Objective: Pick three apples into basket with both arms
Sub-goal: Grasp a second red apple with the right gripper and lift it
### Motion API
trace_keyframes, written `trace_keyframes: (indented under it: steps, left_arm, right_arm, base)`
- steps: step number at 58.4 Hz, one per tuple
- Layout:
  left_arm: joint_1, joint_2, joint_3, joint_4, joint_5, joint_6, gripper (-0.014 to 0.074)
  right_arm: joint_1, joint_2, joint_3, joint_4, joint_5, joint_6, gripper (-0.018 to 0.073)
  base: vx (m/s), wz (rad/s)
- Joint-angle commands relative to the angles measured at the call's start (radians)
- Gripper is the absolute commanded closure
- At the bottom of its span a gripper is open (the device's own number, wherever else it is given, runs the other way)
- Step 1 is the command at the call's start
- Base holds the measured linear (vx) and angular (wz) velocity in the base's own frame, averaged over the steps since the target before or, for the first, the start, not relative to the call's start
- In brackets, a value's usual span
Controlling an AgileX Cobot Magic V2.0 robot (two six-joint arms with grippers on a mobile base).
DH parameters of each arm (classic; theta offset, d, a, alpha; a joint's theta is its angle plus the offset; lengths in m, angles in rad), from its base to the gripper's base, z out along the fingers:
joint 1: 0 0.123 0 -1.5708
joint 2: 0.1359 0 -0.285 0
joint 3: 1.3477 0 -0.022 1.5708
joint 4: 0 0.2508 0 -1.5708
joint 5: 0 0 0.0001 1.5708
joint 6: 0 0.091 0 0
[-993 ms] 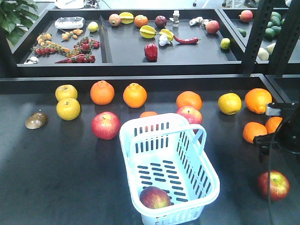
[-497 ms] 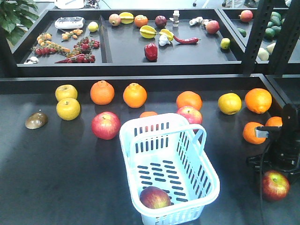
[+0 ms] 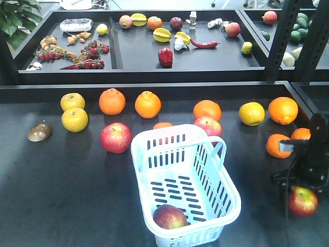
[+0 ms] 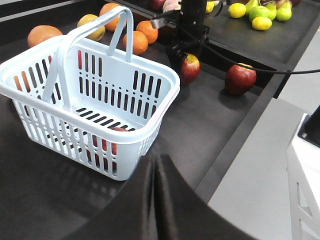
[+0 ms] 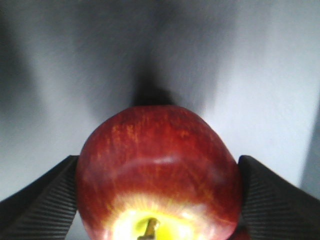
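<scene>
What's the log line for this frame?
phase: grasp | right hand: pads on right-front apple | left hand: shut, empty | basket: one apple inside

Basket (image 3: 135,150) mouth open, handles (image 4: 93,24) raised across it, bare table (image 3: 257,175) to its right

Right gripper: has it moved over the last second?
Yes. The right gripper has come down the frame, away from the unmoved orange, onto the apple; its jaws now flank it.

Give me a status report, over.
Right end effector pinching dark red round apple. Left end effector shut, empty. Second red apple in pale blue plastic basket. Nothing blocking.
</scene>
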Motion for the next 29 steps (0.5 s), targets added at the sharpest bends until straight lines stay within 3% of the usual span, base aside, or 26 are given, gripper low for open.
trace_keyframes:
  steps: [1,9,16,29]
  left_arm:
    - [0.001,0.009,-0.024,-0.029,-0.059,-0.004,0.0602]
    - [0.001,0.009,-0.024,-0.029,-0.06,-0.004,0.0602]
    - [0.001,0.009,-0.024,-0.029,-0.061,-0.004,0.0602]
    - [0.001,0.009,-0.024,-0.029,-0.066,-0.004,0.0602]
  right_arm:
    - [-0.005,-0.141,-0.024,-0.005,0.026,-0.019,0.0373]
    - [-0.005,-0.28,-0.024,0.029,0.064,-0.041,0.0577]
    - [-0.005,-0.423,0.003,0.146,0.069,-0.11,0.0569]
    - [0.003,-0.682,0.206,0.489,0.015,-0.33,0.0566]
  base:
    - [0.0,0.0]
    - [0.0,0.0]
    - [0.0,0.0]
    - [0.0,0.0]
